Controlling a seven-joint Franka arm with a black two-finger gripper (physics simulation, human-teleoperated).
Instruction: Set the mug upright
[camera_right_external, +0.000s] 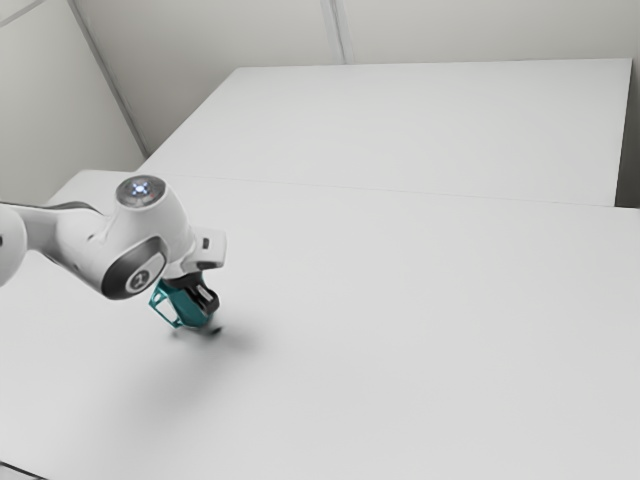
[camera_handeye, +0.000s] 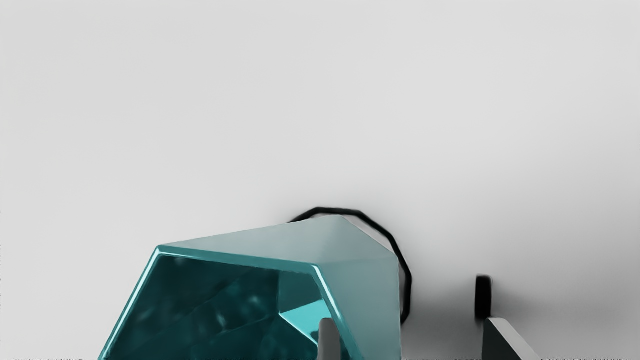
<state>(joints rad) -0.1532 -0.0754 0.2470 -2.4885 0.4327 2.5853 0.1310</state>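
Jaws open, fingers well apart, one overlapping the mouth of the teal mug, the other apart from its wall, mug tilted, over exterior view's left part of desk

In the exterior view, the claw hides some of the mug from me, and the left edge cuts off my arm. The wrist view's bottom edge cuts off the mug and fingers. The mug hides some of a black ring.
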